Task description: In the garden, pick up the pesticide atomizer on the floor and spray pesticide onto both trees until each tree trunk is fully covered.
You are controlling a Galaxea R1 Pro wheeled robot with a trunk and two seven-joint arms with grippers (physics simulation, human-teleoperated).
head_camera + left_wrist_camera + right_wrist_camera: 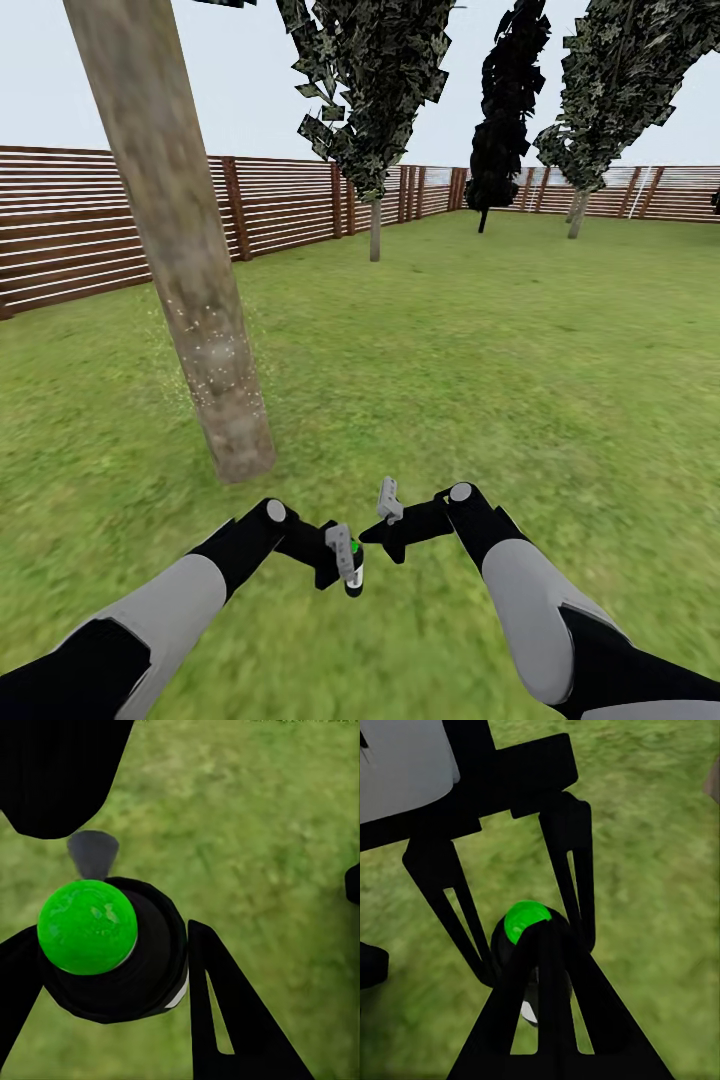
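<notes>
Head view: the left gripper (345, 562) is clenched on the pesticide atomizer (354, 578), low over the grass (480, 380); the right gripper (388, 503) sits just beside it, its state unclear. Beyond stands a mottled tree trunk (190, 290), speckled with white droplets.

Left wrist view: black fingers (225, 1020) flank the dark bottle (142, 975), whose top shows bright green (87, 926).

Right wrist view: the green-topped atomizer (526, 926) sits between the left gripper's fingers (574, 870).

Both arms reach forward and bend in toward each other, low in the head view. The left pincer (345, 558) has its two fingers (225, 1012) closed tight on a small dark bottle (127, 967) with a green top. The right pincer (388, 500) sits just beside it, pointing at the left one. I cannot tell how wide its fingers (540, 1012) are.
</notes>
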